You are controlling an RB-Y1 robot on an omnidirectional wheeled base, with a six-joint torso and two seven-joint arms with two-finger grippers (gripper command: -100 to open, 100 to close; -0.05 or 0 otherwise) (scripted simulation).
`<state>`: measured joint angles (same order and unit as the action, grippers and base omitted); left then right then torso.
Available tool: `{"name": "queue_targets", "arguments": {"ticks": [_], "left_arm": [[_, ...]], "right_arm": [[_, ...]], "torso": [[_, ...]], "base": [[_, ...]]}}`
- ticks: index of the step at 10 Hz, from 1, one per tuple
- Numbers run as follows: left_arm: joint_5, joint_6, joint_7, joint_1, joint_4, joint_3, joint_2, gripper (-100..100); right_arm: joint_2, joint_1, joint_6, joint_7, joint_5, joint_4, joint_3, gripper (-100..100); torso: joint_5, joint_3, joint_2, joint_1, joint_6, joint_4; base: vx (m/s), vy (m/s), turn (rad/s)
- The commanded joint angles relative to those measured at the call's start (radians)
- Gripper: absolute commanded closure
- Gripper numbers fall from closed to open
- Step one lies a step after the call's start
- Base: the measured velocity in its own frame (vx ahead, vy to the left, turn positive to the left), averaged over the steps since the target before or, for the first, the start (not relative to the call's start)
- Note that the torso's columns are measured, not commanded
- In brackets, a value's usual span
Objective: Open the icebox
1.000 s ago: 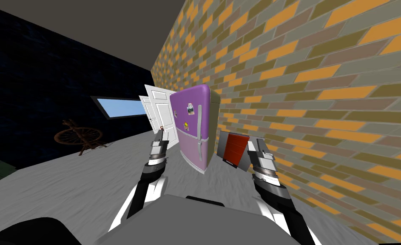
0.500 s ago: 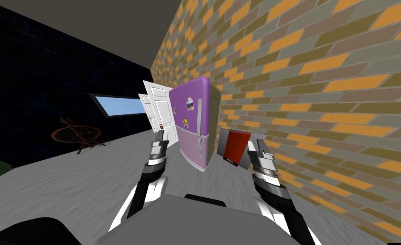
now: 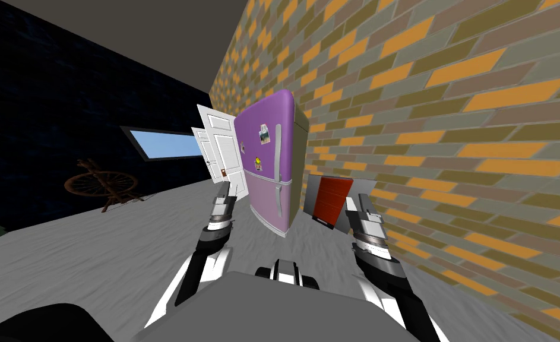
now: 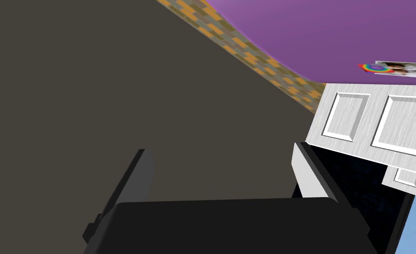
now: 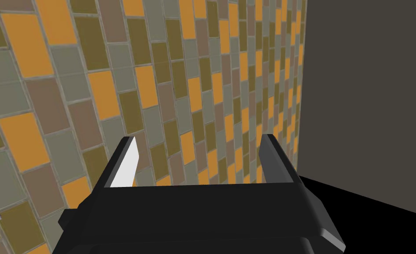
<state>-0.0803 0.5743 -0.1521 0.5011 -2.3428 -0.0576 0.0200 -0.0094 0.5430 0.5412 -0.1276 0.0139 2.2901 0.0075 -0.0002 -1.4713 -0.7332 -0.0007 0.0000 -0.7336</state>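
Observation:
The icebox [image 3: 269, 160] is a purple two-door fridge standing against the brick wall ahead, doors closed, with a grey vertical handle [image 3: 277, 169] near its right edge and small magnets on the upper door. Its purple side [image 4: 335, 35] also shows in the left wrist view. My left gripper [image 3: 224, 189] is raised to the left of the icebox, short of it, open and empty. My right gripper [image 3: 356, 205] is raised to the right of the icebox, open with nothing between its fingers.
White panelled doors [image 3: 220, 148] stand just left of the icebox. A grey cabinet with a red front [image 3: 331, 199] sits to its right by the brick wall [image 3: 451, 148]. A wooden spinning wheel [image 3: 103, 185] stands far left on the grey floor under a window [image 3: 165, 144].
I have moved closer to the icebox; it looms larger and higher in the head view. Both arms hold the same raised pose.

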Motion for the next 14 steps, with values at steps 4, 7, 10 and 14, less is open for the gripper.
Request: {"name": "queue_targets", "arguments": {"ticks": [4, 7, 10, 14], "left_arm": [[-0.024, -0.040, -0.018, -0.013, 0.052, -0.007, 0.128, -100], [-0.049, -0.081, -0.036, -0.026, 0.107, -0.016, 0.130, -100], [-0.071, -0.117, -0.052, -0.038, 0.154, -0.023, 0.102, -100], [-0.103, -0.170, -0.076, -0.055, 0.225, -0.034, 0.097, -100]], "right_arm": [[0.000, 0.000, 0.000, 0.000, 0.000, 0.000, 0.000, 0], [0.000, 0.000, 0.000, 0.000, 0.000, 0.000, 0.000, 0], [0.000, 0.000, 0.000, 0.000, 0.000, 0.000, 0.000, 0], [0.000, 0.000, 0.000, 0.000, 0.000, 0.000, 0.000, 0]], "torso": [[0.000, -0.005, -0.004, 0.000, 0.000, -0.004], [0.000, -0.006, -0.002, -0.001, 0.000, -0.004], [0.001, -0.004, -0.006, 0.002, 0.000, -0.005], [0.000, -0.006, -0.003, -0.002, 0.000, -0.004]], "base": [[0.057, -0.059, -0.011], [0.122, -0.108, -0.018], [0.117, -0.091, -0.013], [0.122, -0.115, -0.018]]}}
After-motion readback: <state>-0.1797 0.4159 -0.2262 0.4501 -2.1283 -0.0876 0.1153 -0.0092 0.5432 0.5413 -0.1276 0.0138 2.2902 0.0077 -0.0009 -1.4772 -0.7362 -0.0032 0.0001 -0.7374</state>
